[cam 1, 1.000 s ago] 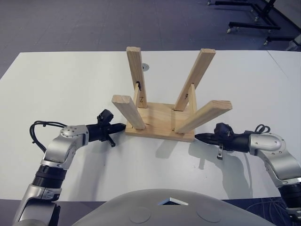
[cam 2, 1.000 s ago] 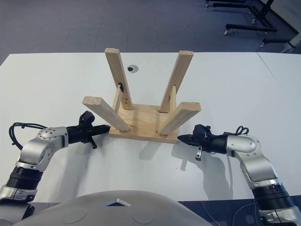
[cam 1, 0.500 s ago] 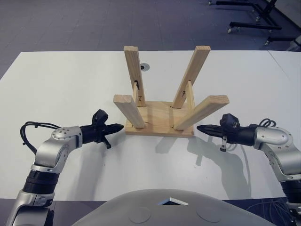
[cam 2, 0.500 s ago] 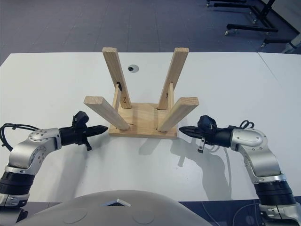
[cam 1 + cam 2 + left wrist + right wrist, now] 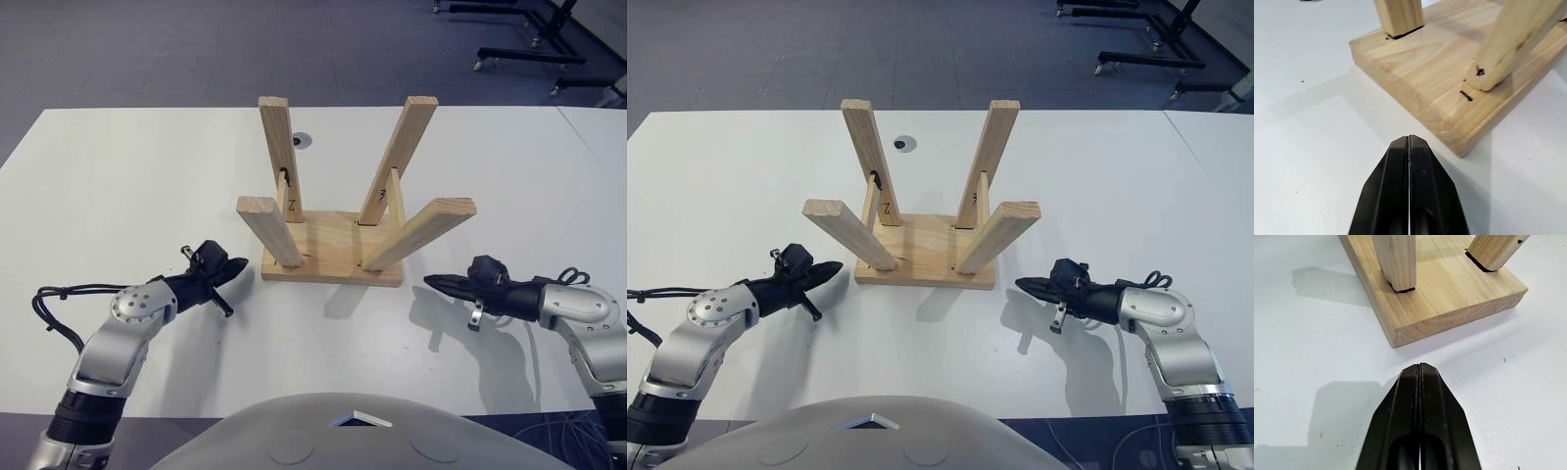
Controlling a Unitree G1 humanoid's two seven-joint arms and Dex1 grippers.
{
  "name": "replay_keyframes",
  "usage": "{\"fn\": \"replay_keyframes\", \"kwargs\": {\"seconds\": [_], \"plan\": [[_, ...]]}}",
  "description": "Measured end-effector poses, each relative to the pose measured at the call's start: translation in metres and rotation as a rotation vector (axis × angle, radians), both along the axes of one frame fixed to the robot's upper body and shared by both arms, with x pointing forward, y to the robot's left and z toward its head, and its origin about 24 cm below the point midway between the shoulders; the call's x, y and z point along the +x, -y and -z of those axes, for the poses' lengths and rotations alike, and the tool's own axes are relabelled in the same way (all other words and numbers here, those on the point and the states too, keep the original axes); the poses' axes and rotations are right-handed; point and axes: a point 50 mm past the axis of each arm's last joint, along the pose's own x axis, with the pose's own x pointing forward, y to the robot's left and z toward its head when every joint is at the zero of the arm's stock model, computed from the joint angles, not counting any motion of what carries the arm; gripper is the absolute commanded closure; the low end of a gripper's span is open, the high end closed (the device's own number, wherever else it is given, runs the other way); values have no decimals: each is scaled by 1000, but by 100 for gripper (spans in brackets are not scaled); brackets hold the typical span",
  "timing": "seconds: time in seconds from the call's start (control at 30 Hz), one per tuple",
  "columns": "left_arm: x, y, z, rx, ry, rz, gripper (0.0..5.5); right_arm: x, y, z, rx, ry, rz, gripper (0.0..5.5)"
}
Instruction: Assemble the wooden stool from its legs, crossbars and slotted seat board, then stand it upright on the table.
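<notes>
Your left gripper [image 5: 237, 264] and right gripper [image 5: 432, 282], both closed and empty, flank the upturned stool [image 5: 292, 201]. It is likely stiff, light and loose-jointed, so grip the seat board [image 5: 333, 259] edges.

The 2 wrist views cut the stool's legs [image 5: 1399, 14] off just above the seat board [image 5: 1425, 63].

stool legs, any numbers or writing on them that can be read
"2": handwritten on the far left leg, low down by the seat board.
Far right leg: one dark handwritten mark by the seat board, too small and partly hidden to read.
Nothing else readable.
</notes>
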Motion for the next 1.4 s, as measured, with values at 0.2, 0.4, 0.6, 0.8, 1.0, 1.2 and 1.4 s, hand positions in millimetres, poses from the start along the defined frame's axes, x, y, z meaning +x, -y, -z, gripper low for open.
{"fn": "replay_keyframes", "kwargs": {"seconds": [0.2, 0.4, 0.6, 0.8, 1.0, 1.2, 1.4], "plan": [[-7, 4, 3, -48, -47, 32, 550, -4, -13, 17, 8, -16, -5, 549], [-8, 3, 4, -29, -62, 45, 550, 5, -19, 24, -21, 68, -7, 549], [-8, -2, 9, 32, -84, 55, 550, 11, -14, 26, -58, 125, 7, 549], [0, 4, 11, 56, -60, 87, 550, 14, -23, 27, -39, 125, 0, 549], [2, 9, 11, 49, -61, 107, 550, 15, -31, 27, -24, 118, -13, 549], [3, 10, 11, 52, -73, 130, 550, 15, -31, 26, -26, 111, -8, 549], [2, 15, 10, 31, -90, 128, 550, 17, -30, 26, -31, 105, 1, 549]]}}
